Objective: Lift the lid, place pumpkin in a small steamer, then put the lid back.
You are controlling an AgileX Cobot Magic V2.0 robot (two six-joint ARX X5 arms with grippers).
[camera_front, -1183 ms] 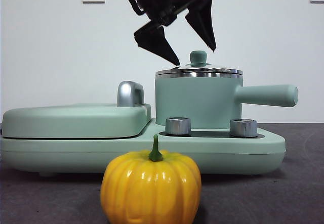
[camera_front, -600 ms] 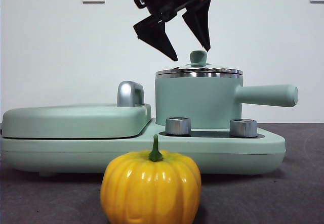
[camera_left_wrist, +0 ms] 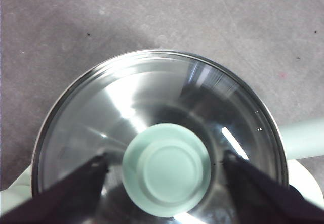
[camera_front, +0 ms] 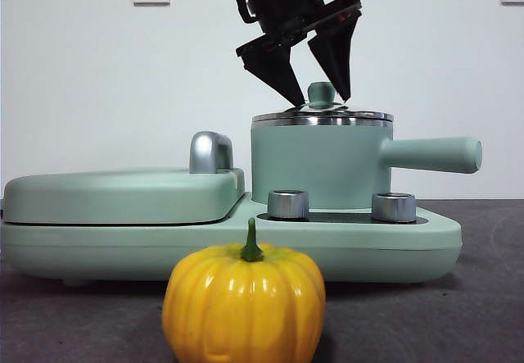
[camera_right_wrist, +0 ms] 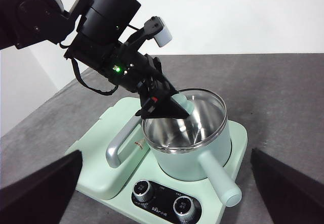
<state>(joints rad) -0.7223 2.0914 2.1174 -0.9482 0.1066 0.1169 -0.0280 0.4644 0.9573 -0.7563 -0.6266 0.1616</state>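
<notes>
Left end effector (camera_front: 322,99) above small steamer (camera_front: 319,165), jaws spread either side of lid (camera_front: 322,115) knob without clamping it, right end effector (camera_right_wrist: 162,193) wide apart, high and back, pumpkin (camera_front: 244,304) on counter (camera_front: 475,314) in front

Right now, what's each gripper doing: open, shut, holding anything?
Left gripper: open, jaws either side of the lid knob, holding nothing.
Right gripper: open, empty, held away from the small steamer.
</notes>
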